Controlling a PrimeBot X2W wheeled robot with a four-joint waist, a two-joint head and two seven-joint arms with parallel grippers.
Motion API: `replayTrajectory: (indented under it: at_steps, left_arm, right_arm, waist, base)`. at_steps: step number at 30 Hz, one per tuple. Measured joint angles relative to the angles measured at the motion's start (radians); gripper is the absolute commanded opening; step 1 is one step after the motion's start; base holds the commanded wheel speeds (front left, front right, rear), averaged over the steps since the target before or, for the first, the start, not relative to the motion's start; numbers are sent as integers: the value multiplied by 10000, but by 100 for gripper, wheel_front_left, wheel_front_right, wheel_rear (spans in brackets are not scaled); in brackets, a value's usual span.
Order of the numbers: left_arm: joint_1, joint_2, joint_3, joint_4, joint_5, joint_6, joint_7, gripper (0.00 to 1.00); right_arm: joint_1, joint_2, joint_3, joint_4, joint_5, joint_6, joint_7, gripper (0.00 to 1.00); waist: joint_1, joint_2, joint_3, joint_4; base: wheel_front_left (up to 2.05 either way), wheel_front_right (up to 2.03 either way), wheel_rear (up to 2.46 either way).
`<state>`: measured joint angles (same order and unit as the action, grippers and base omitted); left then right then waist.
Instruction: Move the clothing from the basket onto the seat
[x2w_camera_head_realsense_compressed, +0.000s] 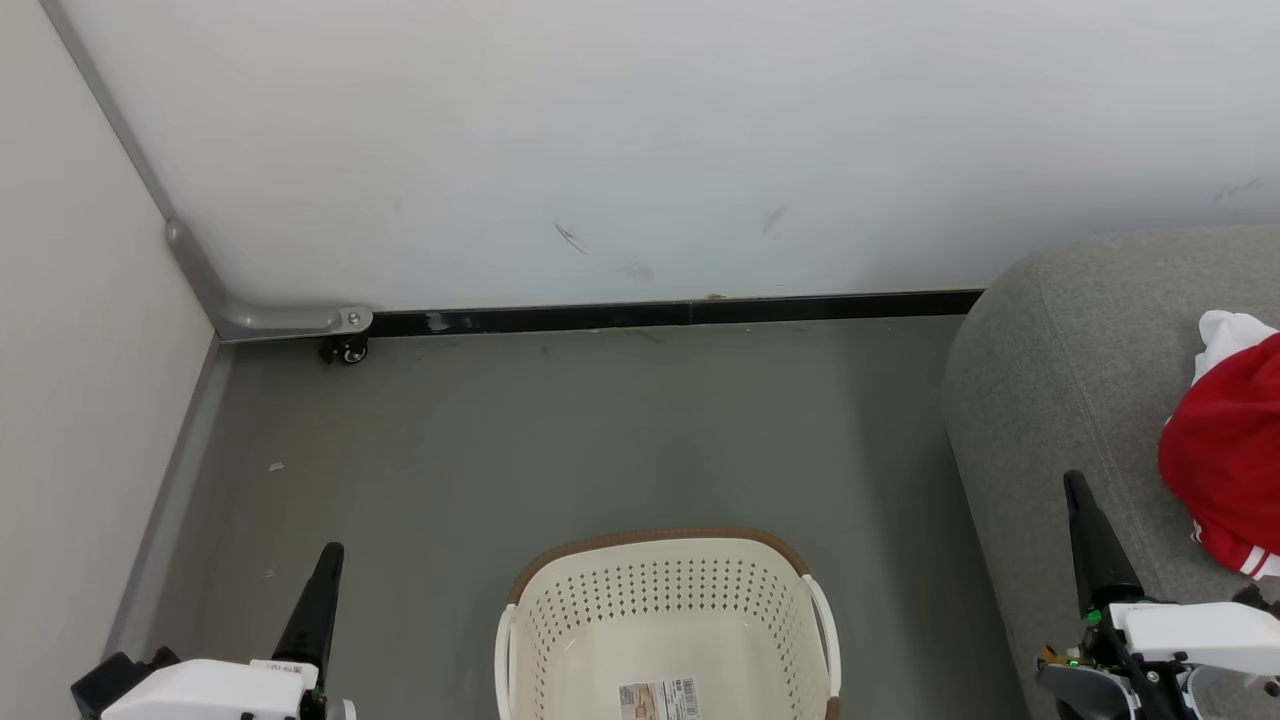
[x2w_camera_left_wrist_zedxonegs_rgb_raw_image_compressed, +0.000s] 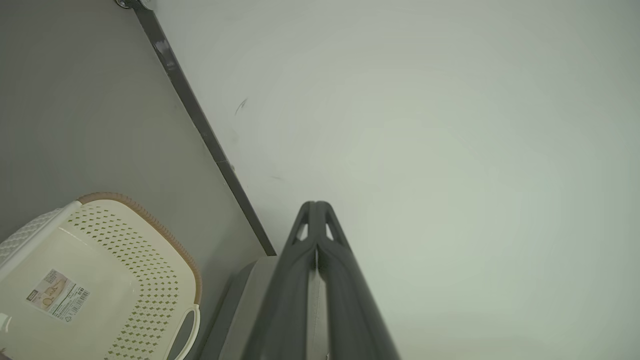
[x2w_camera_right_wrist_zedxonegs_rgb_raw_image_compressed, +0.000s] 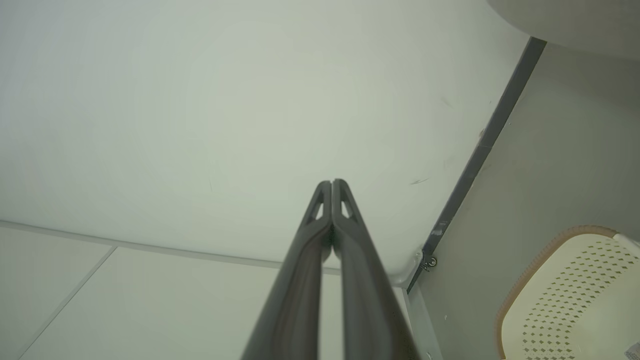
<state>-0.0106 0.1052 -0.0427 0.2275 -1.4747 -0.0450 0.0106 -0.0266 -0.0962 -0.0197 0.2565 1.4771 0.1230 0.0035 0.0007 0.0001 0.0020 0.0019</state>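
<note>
Grey woven upholstery of the seat (x2w_camera_head_realsense_compressed: 1060, 400) takes the right side of the head view, its rounded corner turned toward the floor (x2w_camera_head_realsense_compressed: 600, 430) where the basket (x2w_camera_head_realsense_compressed: 660, 590) stands. The basket's bottom, as far as it shows, is bare but for a barcode sticker (x2w_camera_head_realsense_compressed: 658, 698), and the left wrist view agrees.

The clothing (x2w_camera_head_realsense_compressed: 1225, 450) lies on the seat, well in from that rounded corner. The picture's edge cuts it off, so its full outline cannot be told. What shows runs long from far to near, with a white fold at the far end and white stripe trim at the near end.

It lies just to the right of the right gripper (x2w_camera_head_realsense_compressed: 1072, 478) and a little beyond its tips. The left gripper (x2w_camera_head_realsense_compressed: 333, 548) is well apart, on the basket's other side, so the right arm is the nearer. Both grippers have their fingers pressed together and hold nothing. Judged from this, the transfer looks still to be done and a reach for the clothing seems called for.
</note>
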Motion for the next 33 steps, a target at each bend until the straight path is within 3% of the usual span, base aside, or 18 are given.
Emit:
replayTrajectory:
  at_steps: [14, 33]
  left_arm:
    - [-190, -192, 556, 98, -1822, -608, 422, 0]
    - [-336, -198, 570, 263, -1864, -619, 424, 0]
  right_arm:
    - [-217, -79, -121, 6, 2069, 0, 157, 0]
    - [-218, -79, -144, 23, 2111, 0, 230, 0]
  waist:
    - [0, 0, 14, -23]
    - [-2, 0, 12, -22]
  base:
    - [0, 0, 0]
    - [0, 0, 0]
